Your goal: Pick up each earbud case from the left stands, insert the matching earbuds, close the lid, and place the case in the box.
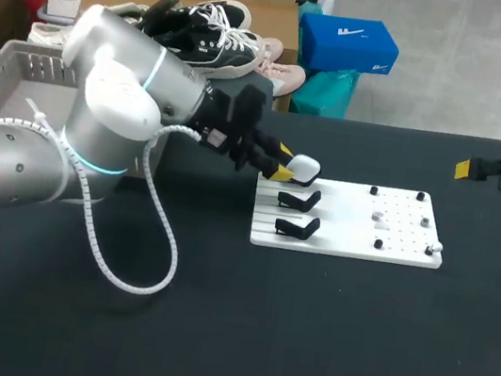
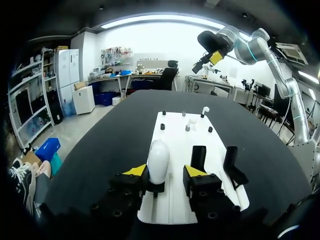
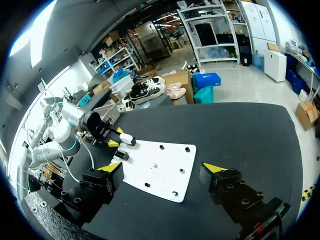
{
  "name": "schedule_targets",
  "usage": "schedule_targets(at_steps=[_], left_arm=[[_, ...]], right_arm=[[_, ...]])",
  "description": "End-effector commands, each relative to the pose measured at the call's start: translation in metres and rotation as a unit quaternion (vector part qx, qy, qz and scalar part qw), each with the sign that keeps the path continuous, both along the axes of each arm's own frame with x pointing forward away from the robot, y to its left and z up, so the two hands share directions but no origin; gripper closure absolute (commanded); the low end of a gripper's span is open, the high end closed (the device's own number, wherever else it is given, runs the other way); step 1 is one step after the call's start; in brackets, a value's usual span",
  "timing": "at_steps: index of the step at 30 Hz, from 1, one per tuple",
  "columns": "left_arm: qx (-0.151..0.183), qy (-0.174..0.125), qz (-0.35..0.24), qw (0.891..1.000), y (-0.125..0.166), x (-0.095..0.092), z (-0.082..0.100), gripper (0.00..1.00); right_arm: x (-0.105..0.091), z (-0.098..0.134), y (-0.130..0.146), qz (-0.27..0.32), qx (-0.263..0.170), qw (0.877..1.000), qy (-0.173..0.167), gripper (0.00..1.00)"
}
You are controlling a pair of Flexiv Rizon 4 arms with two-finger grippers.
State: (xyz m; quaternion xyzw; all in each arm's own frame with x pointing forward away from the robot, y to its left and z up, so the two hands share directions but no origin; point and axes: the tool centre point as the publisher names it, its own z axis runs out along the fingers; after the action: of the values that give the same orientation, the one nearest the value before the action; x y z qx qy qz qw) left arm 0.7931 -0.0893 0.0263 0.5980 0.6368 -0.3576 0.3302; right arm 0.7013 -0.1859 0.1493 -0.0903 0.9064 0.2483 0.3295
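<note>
The left pincer (image 2: 165,171) is spread around the white earbud case (image 2: 158,159), which sits between its fingers, against one finger with a gap to the other. Just beside it, two empty black stands (image 2: 198,156) share the same white board (image 2: 172,132). Ahead lies open dark surface (image 1: 304,330) up to the far edge. The right pincer (image 3: 162,172) hangs spread wide, well apart. The grey box (image 1: 1,77) sits behind the left pincer; its contents cannot be told.
</note>
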Motion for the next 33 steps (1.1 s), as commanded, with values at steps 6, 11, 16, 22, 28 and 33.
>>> schedule_targets(at_steps=[6, 11, 16, 22, 28, 33], left_arm=[[0.0, 0.004, -0.001, 1.0, -0.007, 0.008, -0.005, 0.55], [0.0, 0.002, 0.006, 1.0, -0.008, 0.013, -0.007, 0.53], [0.0, 0.003, 0.01, 1.0, -0.008, 0.016, -0.009, 0.53], [-0.001, 0.005, 0.012, 1.0, -0.008, 0.016, -0.011, 0.54], [-0.003, 0.006, 0.007, 1.0, -0.01, 0.01, -0.011, 0.55], [-0.003, 0.005, 0.009, 1.0, -0.012, 0.009, -0.013, 0.57]], right_arm=[[0.001, 0.0, -0.001, 0.001, 0.001, 1.0, 0.0, 0.0], [0.001, 0.0, -0.001, 0.001, 0.001, 1.0, 0.0, 0.0], [0.001, 0.0, -0.001, 0.001, 0.001, 1.0, 0.0, 0.0], [0.001, 0.0, -0.001, 0.001, 0.001, 1.0, 0.0, 0.0], [0.001, 0.0, -0.001, 0.001, 0.001, 1.0, 0.0, 0.0], [0.001, 0.0, -0.001, 0.001, 0.001, 1.0, 0.0, 0.0]])
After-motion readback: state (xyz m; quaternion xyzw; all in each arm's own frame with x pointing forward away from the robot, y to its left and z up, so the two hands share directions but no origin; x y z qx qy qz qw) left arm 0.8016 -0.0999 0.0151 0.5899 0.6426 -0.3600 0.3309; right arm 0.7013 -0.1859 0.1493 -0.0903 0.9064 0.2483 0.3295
